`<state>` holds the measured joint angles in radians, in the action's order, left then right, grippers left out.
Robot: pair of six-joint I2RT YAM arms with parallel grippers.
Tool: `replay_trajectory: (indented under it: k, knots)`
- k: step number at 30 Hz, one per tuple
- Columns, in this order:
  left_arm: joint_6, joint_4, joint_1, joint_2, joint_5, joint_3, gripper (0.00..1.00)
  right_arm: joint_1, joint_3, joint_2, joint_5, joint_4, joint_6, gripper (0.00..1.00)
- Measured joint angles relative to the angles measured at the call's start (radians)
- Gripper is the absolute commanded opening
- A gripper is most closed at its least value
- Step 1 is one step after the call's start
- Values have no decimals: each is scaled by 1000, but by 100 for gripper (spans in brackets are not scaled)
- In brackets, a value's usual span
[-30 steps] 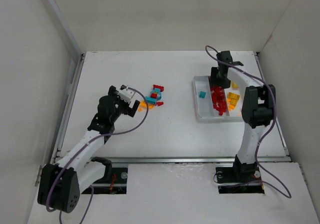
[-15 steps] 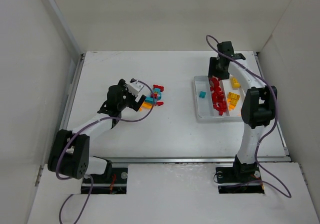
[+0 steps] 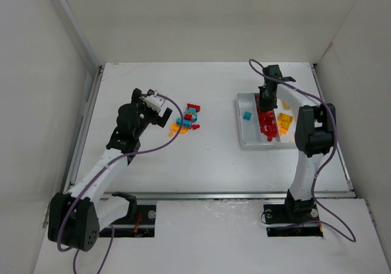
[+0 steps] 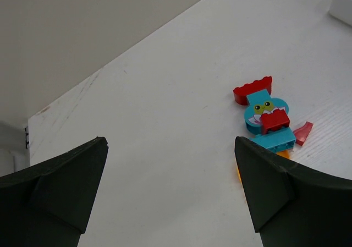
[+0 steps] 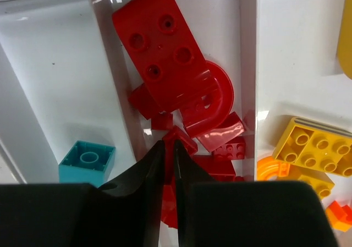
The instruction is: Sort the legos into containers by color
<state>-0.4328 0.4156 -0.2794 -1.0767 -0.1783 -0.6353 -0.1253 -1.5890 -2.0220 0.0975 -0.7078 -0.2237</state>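
Loose legos point(image 3: 188, 118) in red, teal and orange lie in a small pile at mid-table. In the left wrist view they are a red arch point(image 4: 253, 89), a teal face piece point(image 4: 264, 108) and a teal brick point(image 4: 273, 141). My left gripper point(image 3: 160, 118) point(image 4: 170, 148) hangs open just left of the pile, nothing between its fingers. The white tray point(image 3: 244, 141) holds the containers: a teal brick point(image 5: 87, 162) in the left one, red legos point(image 5: 162, 40) in the middle, yellow and orange legos point(image 5: 311, 151) on the right. My right gripper point(image 3: 266, 103) point(image 5: 169, 146) is shut over the red pile.
White walls enclose the table on the left, back and right. The tray's raised dividers point(image 5: 247, 49) stand close on either side of my right fingers. A corner of the tray point(image 4: 344, 2) shows far right in the left wrist view.
My right gripper has closed and come back over the middle of the red compartment. My left gripper has risen a little, just to the left of the loose pile, still open.
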Motion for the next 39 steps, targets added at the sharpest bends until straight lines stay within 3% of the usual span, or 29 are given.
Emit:
replay_trajectory:
  k: [3, 4, 6, 7, 11, 15, 19, 22, 27, 32, 38, 39]
  knots:
    - [3, -42, 1, 69, -2, 9, 100, 0, 24, 0, 0, 25, 1, 26]
    - [5, -56, 2, 84, 0, 9, 100, 0, 34, 6, 0, 36, 2, 36]
    - [9, -86, 6, 119, 10, 15, 100, -2, 54, 36, -1, 43, 9, 47]
    - [12, -98, 6, 141, 15, 24, 100, -7, 64, 62, 5, 45, 15, 59]
    - [38, -138, 8, 225, 32, 60, 100, -84, 68, 198, 57, 85, 72, 83]
    - [71, -174, 8, 284, 61, 96, 100, -277, -39, 223, -12, 128, 203, 84]
    - [93, -200, 8, 317, 97, 129, 100, -443, -289, 32, -168, 129, 329, 84]
    - [102, -208, 8, 332, 113, 148, 100, -539, -344, -79, -247, 140, 394, 84]
    - [106, -218, 8, 333, 127, 163, 100, -610, -344, -200, -324, 140, 439, 76]
    - [106, -218, 8, 306, 131, 169, 100, -588, -362, -254, -332, 140, 452, 52]
    - [105, -215, 8, 250, 130, 169, 100, -576, -327, -234, -343, 180, 449, 31]
    - [105, -214, 8, 241, 129, 169, 100, -576, -306, -222, -344, 194, 448, 18]
